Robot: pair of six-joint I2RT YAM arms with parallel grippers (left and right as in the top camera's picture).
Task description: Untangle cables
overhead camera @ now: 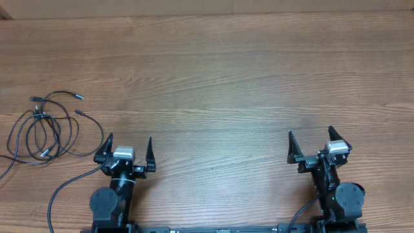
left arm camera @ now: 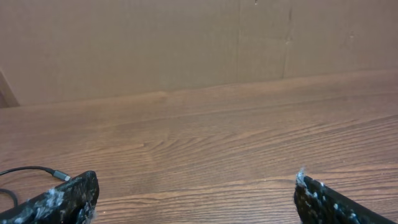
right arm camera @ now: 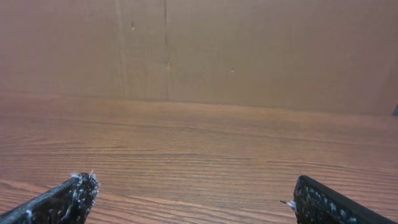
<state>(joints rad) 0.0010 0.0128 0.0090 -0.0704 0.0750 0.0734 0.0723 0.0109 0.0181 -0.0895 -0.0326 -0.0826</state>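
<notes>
Soft, even, warm light falls from above on my desk (overhead camera: 213,71), fairly bright, with faint shadows. The overhead view is sharp; in my wrist views the near fingertips (left arm camera: 65,198) blur at the bottom edge.

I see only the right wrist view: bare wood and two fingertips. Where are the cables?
Observer: The cables lie bunched near the left edge of the table, to the left of the left gripper.
Operator: Does the left gripper hold any?
Observer: No, it stands open and empty, apart from the bunch.
Operator: Does the left wrist view show them?
Observer: Only one silver-tipped plug end, at its left edge.
</notes>
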